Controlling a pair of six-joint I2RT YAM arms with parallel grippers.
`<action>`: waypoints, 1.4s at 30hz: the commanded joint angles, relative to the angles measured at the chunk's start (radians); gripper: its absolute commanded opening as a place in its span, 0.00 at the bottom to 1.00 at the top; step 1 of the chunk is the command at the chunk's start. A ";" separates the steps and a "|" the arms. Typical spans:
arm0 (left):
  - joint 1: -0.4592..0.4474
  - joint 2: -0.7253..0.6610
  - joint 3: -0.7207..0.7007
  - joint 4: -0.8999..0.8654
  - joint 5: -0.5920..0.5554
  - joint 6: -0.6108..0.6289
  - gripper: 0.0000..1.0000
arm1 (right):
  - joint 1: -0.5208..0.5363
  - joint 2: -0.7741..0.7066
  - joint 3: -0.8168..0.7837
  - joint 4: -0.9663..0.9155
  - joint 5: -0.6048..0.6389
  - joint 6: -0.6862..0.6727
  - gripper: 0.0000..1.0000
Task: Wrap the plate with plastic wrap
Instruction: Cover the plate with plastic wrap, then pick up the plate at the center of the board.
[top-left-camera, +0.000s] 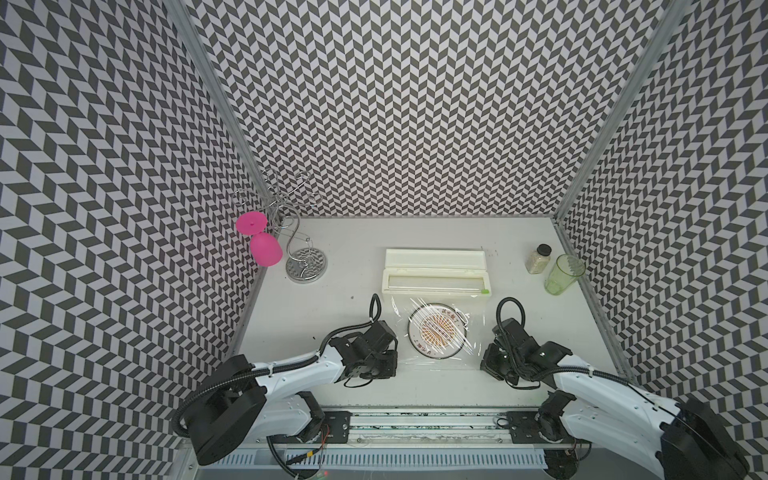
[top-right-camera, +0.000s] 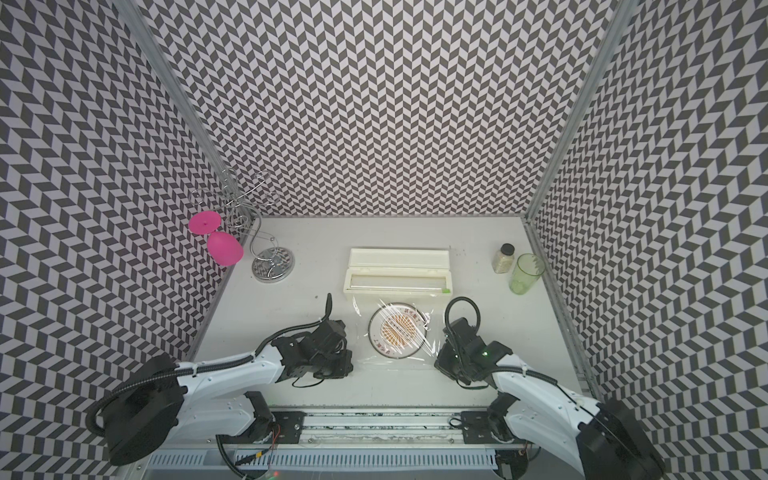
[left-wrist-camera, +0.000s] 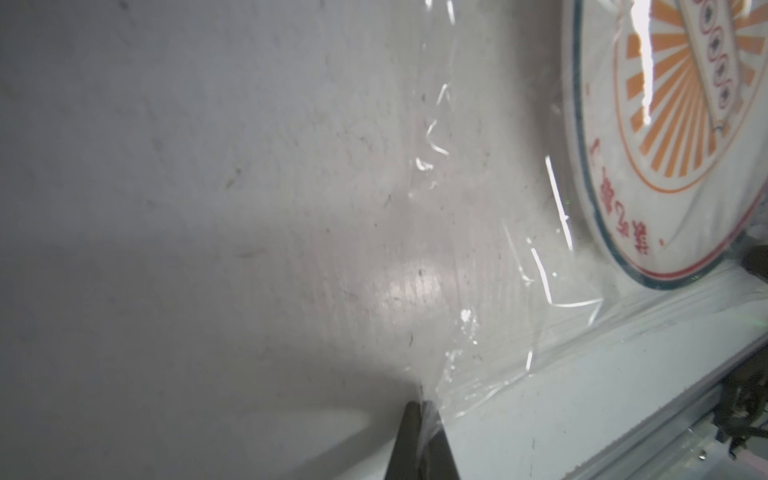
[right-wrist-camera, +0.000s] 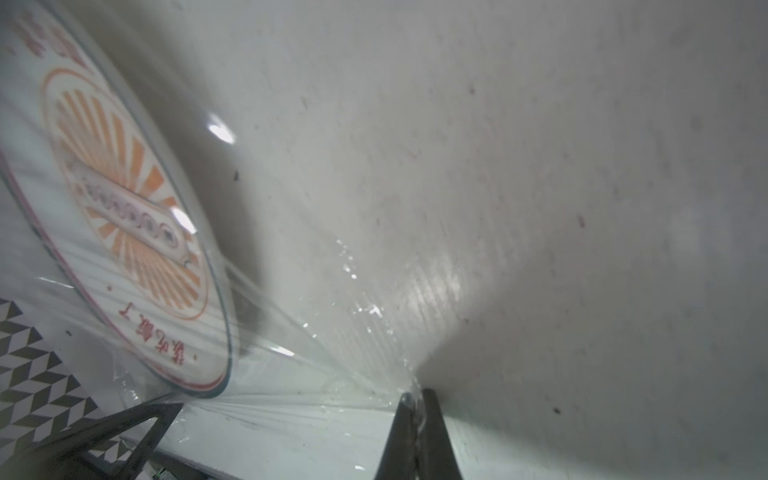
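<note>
The plate (top-left-camera: 437, 331) (top-right-camera: 399, 330), white with an orange sunburst, lies flat on the table in front of the dispenser box. The plastic wrap (top-left-camera: 473, 320) (top-right-camera: 430, 322) is spread over it, wrinkled and glossy, and reaches from the box toward the near edge. My left gripper (left-wrist-camera: 422, 409) is shut on the film's near left corner (left-wrist-camera: 478, 291), left of the plate (left-wrist-camera: 665, 166). My right gripper (right-wrist-camera: 415, 397) is shut on the near right corner (right-wrist-camera: 353, 353), right of the plate (right-wrist-camera: 104, 208). In both top views the fingertips are hidden under the wrists.
A cream dispenser box (top-left-camera: 434, 272) lies open just behind the plate. A chrome stand (top-left-camera: 306, 264) holding a pink glass (top-left-camera: 266, 248) is at the back left. A small jar (top-left-camera: 539, 258) and a green cup (top-left-camera: 563, 274) stand at the back right.
</note>
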 joint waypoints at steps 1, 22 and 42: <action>0.009 0.073 0.017 -0.050 -0.144 0.038 0.00 | -0.002 0.098 -0.014 0.027 0.123 0.061 0.00; 0.167 0.384 0.124 0.134 -0.113 0.131 0.19 | -0.013 0.328 -0.007 0.301 0.181 0.061 0.00; 0.197 0.053 0.098 0.365 0.213 0.026 0.55 | -0.012 0.308 -0.040 0.348 0.161 0.048 0.00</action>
